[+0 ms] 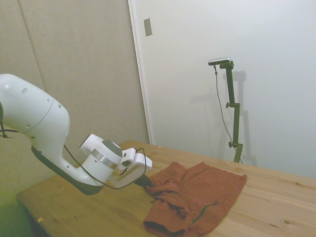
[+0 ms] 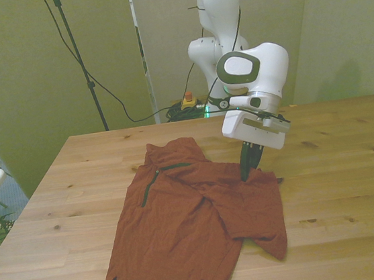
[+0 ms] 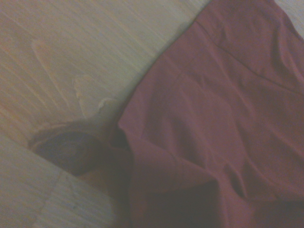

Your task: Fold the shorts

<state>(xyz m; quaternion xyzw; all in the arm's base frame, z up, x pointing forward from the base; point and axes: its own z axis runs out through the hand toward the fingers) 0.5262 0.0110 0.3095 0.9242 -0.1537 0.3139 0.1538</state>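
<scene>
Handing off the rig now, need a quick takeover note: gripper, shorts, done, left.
Gripper: down at the table, dark fingers at the shorts' edge on the front view's right. Whether they are open or pinching cloth cannot be told from either view.
Shorts: lying on the table, mostly spread out, pocket slit facing up. The part nearest the fingers is rumpled and laps over the rest.
Done: at most a partial, untidy fold on that side.
Left: a clean fold. My guess is to check the grasp first, then carry that edge across toward the front view's left.
</scene>
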